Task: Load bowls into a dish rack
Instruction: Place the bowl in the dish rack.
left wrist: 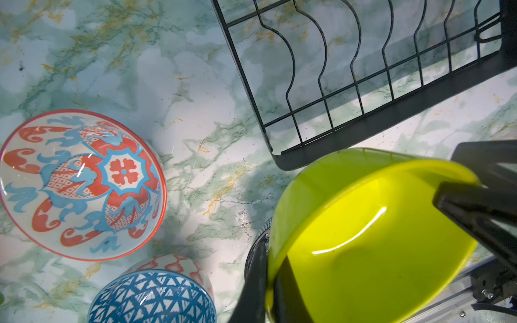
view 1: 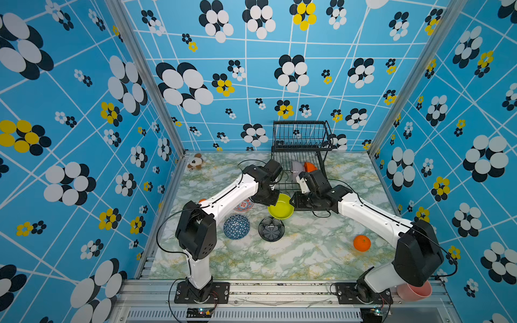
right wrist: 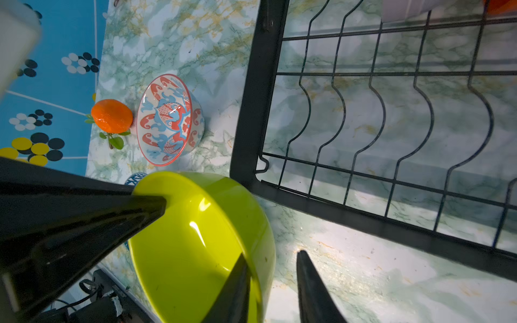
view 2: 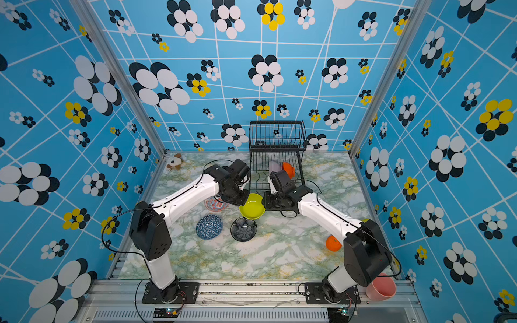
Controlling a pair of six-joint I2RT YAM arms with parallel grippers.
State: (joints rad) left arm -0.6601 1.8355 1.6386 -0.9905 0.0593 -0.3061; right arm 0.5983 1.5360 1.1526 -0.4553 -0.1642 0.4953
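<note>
My left gripper (left wrist: 270, 276) is clamped tight on the rim of the glossy lime-green plastic bowl (right wrist: 195, 251), with one finger inside the wall and one outside. My right gripper (right wrist: 271, 258) straddles the opposite rim. Its inner finger sits inside the bowl, but bare table shows between the outer finger (right wrist: 313, 285) and the wall, so those jaws stand apart and grip nothing.

The bowl hangs tilted between my two wrists, just in front of the near corner of the black wire two-tier dish rack (right wrist: 260, 112) and outside it. It looks lifted off the surface, though I can't be sure from these angles.

On the rack's slotted lower tray, a pale lilac bowl (view 1: 296, 166) and a plain orange bowl (view 1: 310, 167) stand on edge side by side.

On the green-veined marble-look table (view 1: 307, 251), the red-and-blue floral bowl (left wrist: 81, 184) lies to my left of the lime one. The blue geometric bowl (view 1: 236, 226) and the black bowl with a white flower (view 1: 271, 229) sit side by side nearer my bases. A round orange fruit (view 1: 361, 243) lies well apart on my right.
</note>
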